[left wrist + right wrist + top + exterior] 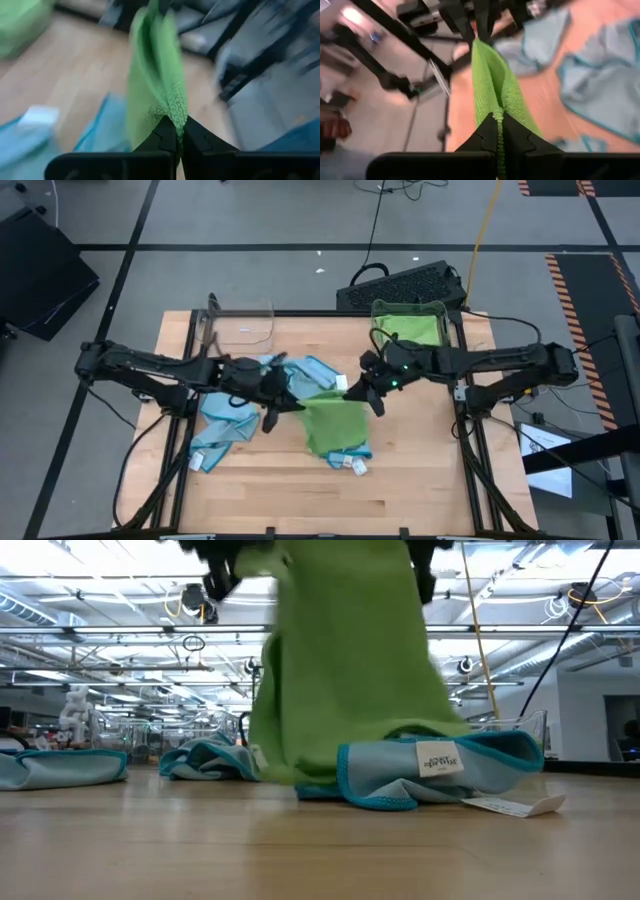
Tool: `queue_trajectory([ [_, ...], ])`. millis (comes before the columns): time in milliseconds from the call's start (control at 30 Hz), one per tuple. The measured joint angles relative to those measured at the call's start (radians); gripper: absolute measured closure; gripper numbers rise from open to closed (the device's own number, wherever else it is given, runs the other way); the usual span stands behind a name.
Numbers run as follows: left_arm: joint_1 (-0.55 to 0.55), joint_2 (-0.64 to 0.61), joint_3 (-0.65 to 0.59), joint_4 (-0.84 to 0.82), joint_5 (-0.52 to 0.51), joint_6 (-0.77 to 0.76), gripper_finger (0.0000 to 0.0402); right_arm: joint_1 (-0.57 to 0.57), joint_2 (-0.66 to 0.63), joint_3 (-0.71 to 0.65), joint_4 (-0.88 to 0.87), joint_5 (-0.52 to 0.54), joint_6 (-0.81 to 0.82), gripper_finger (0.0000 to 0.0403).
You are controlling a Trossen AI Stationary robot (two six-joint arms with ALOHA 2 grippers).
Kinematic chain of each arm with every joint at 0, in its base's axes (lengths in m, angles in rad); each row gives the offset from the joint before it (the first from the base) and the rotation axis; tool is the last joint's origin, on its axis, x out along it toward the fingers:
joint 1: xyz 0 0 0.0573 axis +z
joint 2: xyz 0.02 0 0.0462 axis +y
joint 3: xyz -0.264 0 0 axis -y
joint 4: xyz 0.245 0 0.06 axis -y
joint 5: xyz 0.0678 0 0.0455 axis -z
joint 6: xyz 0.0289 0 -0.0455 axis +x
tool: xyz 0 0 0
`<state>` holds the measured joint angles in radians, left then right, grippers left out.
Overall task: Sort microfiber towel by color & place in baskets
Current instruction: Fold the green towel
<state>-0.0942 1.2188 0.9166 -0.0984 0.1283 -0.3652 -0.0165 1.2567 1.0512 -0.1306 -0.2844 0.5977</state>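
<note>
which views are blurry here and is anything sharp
Left wrist view: background smeared, only the green towel at the left gripper is crisp. Right wrist view: floor and blue towels soft. Low view: hanging towel motion-blurred, the label sharp. High view: evenly sharp.
</note>
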Motion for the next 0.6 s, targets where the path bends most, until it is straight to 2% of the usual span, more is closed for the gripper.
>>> queue_trajectory([
  [200,-0.002,-0.05,0.012,0.154,0.117,-0.089,0.0395,0.082,-0.023,-0.002,0.102,-0.001,0.101,0.0403],
  [267,-0.003,-0.073,0.004,0.156,0.14,-0.115,0.0397,0.095,-0.03,0.001,0.14,0.002,0.112,0.0403],
  [500,-0.003,-0.06,0.007,0.226,0.119,-0.169,0.0394,0.061,-0.12,-0.001,0.118,-0.002,0.081,0.0403],
  [600,-0.004,-0.038,0.008,0.282,0.115,-0.243,0.0397,0.039,-0.157,-0.001,0.119,-0.065,0.113,0.0403],
])
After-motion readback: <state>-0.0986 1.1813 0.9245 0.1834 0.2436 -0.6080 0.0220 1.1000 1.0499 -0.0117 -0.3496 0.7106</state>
